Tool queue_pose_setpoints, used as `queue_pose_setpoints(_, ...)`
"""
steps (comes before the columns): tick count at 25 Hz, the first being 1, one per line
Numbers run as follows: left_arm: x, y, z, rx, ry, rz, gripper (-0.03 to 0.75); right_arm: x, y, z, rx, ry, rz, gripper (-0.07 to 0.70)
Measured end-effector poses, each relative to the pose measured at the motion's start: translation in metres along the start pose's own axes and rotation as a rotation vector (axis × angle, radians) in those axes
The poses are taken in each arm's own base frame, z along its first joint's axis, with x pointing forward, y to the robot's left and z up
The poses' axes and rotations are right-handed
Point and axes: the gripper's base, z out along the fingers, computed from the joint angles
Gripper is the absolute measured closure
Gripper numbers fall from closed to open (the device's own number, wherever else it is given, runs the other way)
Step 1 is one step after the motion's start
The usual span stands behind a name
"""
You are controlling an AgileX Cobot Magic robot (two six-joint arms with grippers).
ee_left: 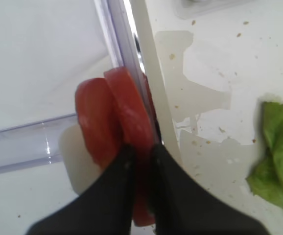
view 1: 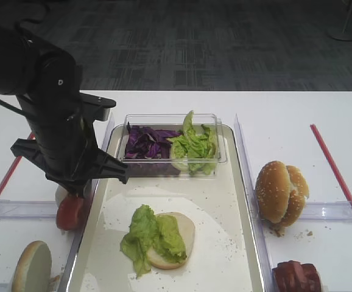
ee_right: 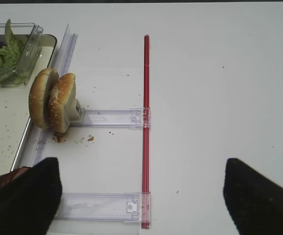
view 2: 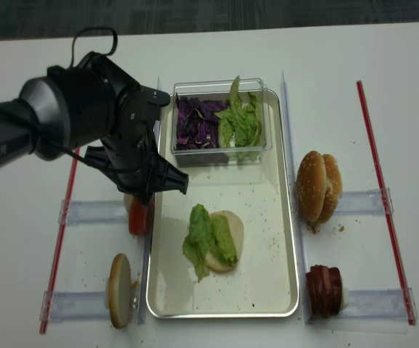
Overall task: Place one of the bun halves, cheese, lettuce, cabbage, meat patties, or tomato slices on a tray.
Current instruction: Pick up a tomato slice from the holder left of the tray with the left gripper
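Pickup step, I judge: my left gripper (ee_left: 140, 152) has its fingers pinched on an upright tomato slice (ee_left: 129, 115) just outside the tray (view 1: 249, 201) rim. Next I'd lift it over the lettuce-topped bun half (view 1: 175, 240). Right fingers spread, empty.

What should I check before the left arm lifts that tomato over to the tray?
1. Left tool shut on a tomato slice: ok.
2. Only one slice pinched: ok, the second slice sits outside the fingers.
3. Slice clear of the tray rim: not ok, it is right against it.
4. Bun half with lettuce waiting on the tray: ok.
5. Right tool open, away from the tray: ok.
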Motion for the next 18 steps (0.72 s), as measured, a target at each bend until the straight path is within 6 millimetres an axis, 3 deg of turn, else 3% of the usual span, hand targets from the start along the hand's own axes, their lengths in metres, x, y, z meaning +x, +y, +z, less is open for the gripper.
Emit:
queue_pose_setpoints(11, 0.002, 0.003, -0.018, 0.010, -0.039, -0.002, 0.664, 0.000, 0.000, 0.000, 0.000, 0.000, 0.000, -0.048)
queue_pose_setpoints(18, 0.006, 0.008, -0.042, 0.024, -0.091, 0.000, 0.665, 0.000, 0.000, 0.000, 0.000, 0.000, 0.000, -0.048)
